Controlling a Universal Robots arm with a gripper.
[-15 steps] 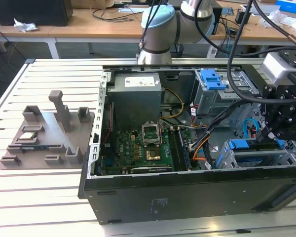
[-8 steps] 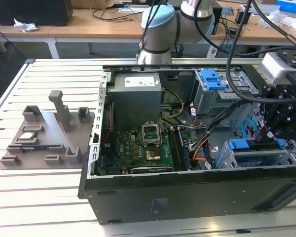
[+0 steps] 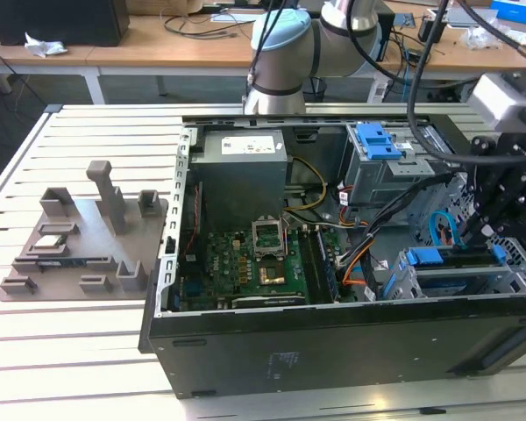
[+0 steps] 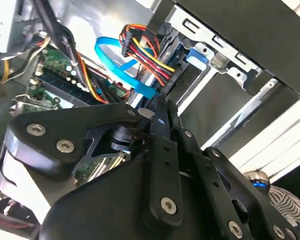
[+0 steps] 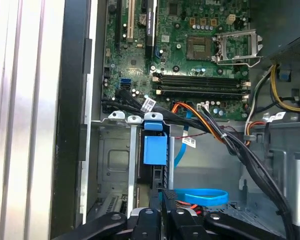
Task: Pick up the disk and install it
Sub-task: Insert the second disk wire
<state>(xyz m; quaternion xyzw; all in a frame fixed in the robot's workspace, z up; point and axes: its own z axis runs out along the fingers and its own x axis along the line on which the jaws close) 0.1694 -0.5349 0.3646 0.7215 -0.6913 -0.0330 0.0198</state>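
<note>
The disk (image 3: 456, 261) stands on edge in the drive cage (image 3: 401, 285) at the exterior view's right, inside the open computer case. Blue carrier plastic shows at both of its ends. In the first wrist view the disk (image 5: 155, 150) is seen edge-on in the cage (image 5: 115, 165), straight ahead of the fingertips. My gripper (image 3: 480, 235) hangs just above it, fingers pressed together, tips at the disk's upper edge. In both wrist views the gripper (image 5: 163, 192) (image 4: 160, 106) shows no gap between its fingers.
Black and orange cables (image 3: 359, 254) and a looped blue flat cable (image 5: 202, 196) crowd the space beside the cage. The motherboard (image 3: 245, 263) covers part of the case floor. A blue latch on a grey metal cage (image 3: 377, 140) sits further back. A grey parts fixture (image 3: 79, 237) lies outside the case.
</note>
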